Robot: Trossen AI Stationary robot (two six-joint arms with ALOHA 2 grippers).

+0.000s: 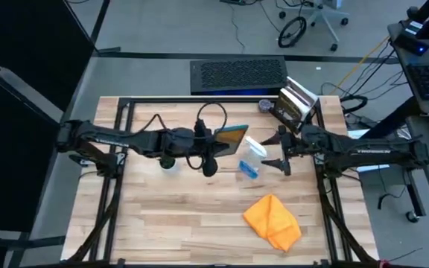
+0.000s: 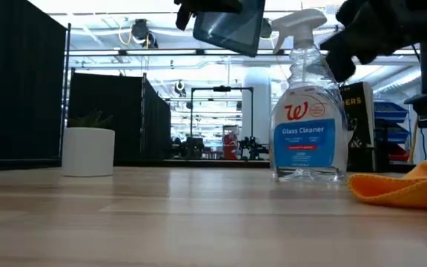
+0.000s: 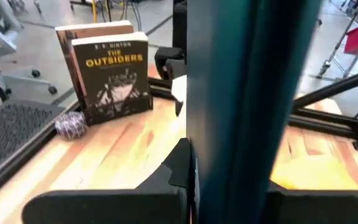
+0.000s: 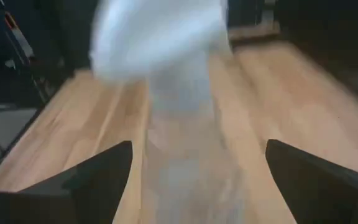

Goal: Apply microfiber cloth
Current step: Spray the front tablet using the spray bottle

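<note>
orange cloth (image 1: 272, 221), soft and crumpled in a heap, lies on the table's near right part, clear of both arms. one cloth, one spray bottle (image 1: 253, 158), one tablet (image 1: 232, 138), two books (image 1: 295, 104). left gripper (image 1: 213, 140) clamped on the tablet, held above the wood. right gripper (image 1: 281, 152) fingers apart, just beside the bottle. pale wooden table (image 1: 170, 216); grey floor beyond.

Counted on the wooden table: one crumpled orange microfiber cloth (image 1: 272, 220), one clear plastic spray bottle (image 1: 252, 158), one dark-screened tablet (image 1: 232, 139), two upright paperback books (image 1: 295, 104), one white pot (image 2: 88, 151), two dark robot arms.
</note>
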